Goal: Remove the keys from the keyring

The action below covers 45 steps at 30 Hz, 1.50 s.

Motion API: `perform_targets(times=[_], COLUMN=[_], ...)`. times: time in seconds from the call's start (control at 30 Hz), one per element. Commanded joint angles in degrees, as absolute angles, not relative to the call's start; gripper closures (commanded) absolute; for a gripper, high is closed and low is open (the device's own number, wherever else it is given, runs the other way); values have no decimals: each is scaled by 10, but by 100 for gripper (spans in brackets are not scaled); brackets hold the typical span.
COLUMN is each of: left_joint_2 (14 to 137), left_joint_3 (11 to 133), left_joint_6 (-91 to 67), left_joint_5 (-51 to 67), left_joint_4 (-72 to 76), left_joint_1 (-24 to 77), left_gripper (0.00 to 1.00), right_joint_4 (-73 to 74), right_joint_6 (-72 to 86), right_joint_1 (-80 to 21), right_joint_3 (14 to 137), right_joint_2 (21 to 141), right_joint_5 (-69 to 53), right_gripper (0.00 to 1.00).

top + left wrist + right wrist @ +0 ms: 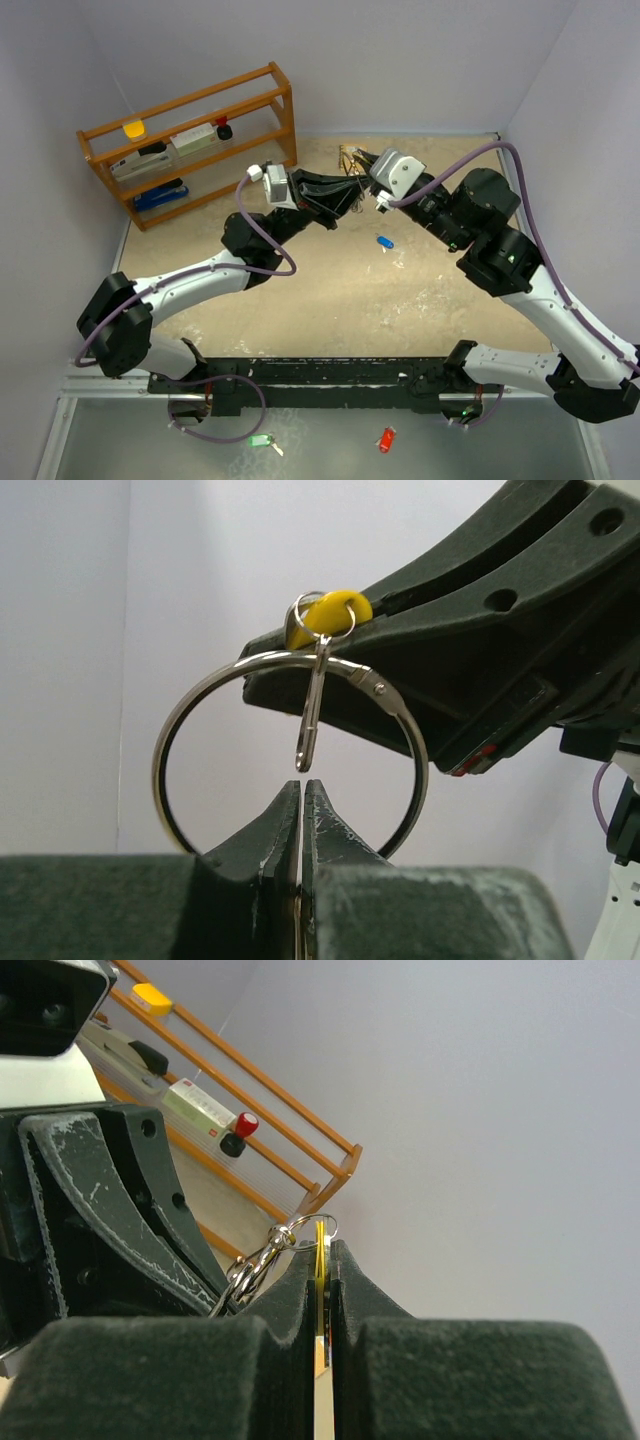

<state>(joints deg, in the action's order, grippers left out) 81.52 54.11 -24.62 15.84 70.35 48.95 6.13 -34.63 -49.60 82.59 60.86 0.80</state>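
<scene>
Keyring (pixel 372 685) is held up just right of the shelf (pixel 291 125), its lower edge pinched in the closed left claw (pixel 301 820). Right claw (pixel 322 1260) is clamped on the yellow key (pixel 335 610), which is not yet off. A blue key (pixel 385 241) lies loose on the table (pixel 300 290) right of the shelf, apparently already removed.

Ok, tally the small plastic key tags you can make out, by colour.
Blue plastic tag: 1
Green plastic tag: 1
Red plastic tag: 1
Yellow plastic tag: 1
Total: 4

A lab test booth: plain white walls (pixel 400 60) box in a robot table (pixel 330 300).
</scene>
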Motion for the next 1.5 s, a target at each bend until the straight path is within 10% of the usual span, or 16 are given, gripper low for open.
perform_targets(times=[0.0, 1.47], left_joint_2=[791, 1013], left_joint_3=[559, 469], left_joint_6=[-255, -245], left_joint_5=[177, -48], left_joint_4=[731, 400], left_joint_1=[492, 471], left_gripper=[100, 100], right_joint_4=[16, -129], right_joint_6=[-340, -365], right_joint_1=[-500, -500], right_joint_3=[853, 843], right_joint_2=[597, 582], right_joint_5=[-6, 15], right_gripper=[100, 100])
